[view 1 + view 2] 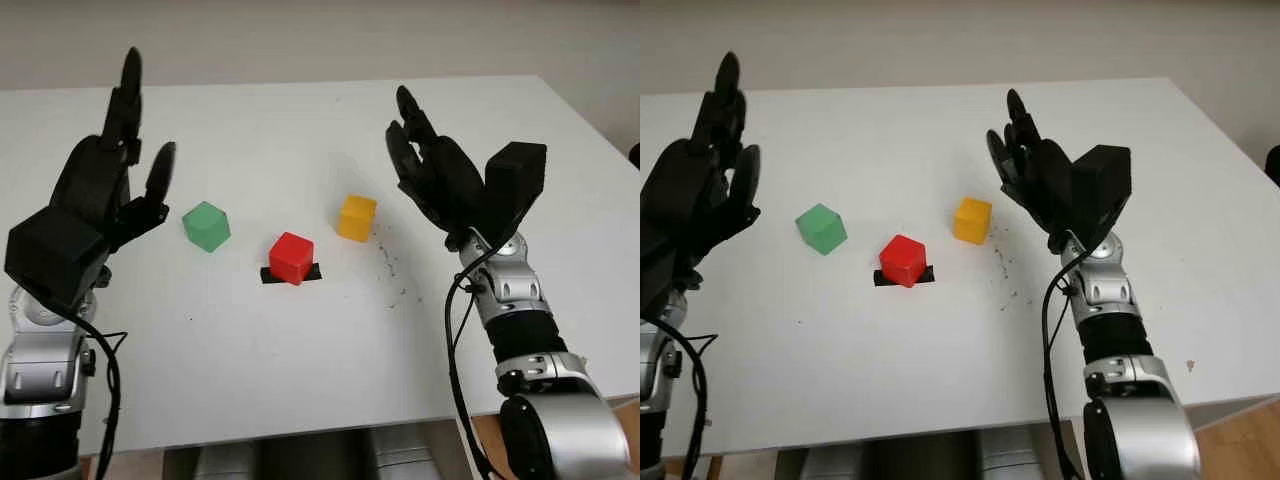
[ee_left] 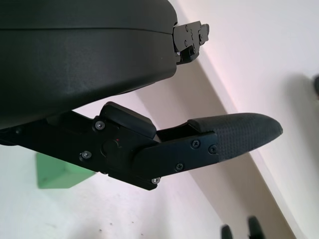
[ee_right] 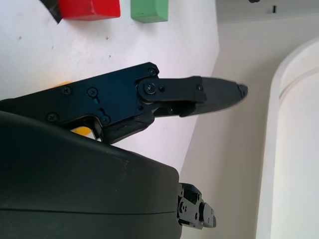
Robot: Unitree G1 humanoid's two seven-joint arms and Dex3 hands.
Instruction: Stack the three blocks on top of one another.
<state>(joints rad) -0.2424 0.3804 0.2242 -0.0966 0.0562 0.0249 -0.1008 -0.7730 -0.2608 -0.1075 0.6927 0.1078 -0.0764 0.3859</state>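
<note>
Three blocks lie apart on the white table (image 1: 300, 380). The green block (image 1: 206, 225) is at the left, the red block (image 1: 291, 257) in the middle on a strip of black tape (image 1: 290, 273), and the yellow block (image 1: 356, 217) to the right. My left hand (image 1: 130, 150) is raised above the table to the left of the green block, open and holding nothing. My right hand (image 1: 415, 150) hovers just right of the yellow block, open and holding nothing. The right wrist view shows the red block (image 3: 89, 9) and the green block (image 3: 149, 11).
Small dark specks (image 1: 390, 270) are scattered on the table right of the red block. The table's front edge (image 1: 300, 432) runs close to my body, and its right edge (image 1: 590, 130) slants away behind my right arm.
</note>
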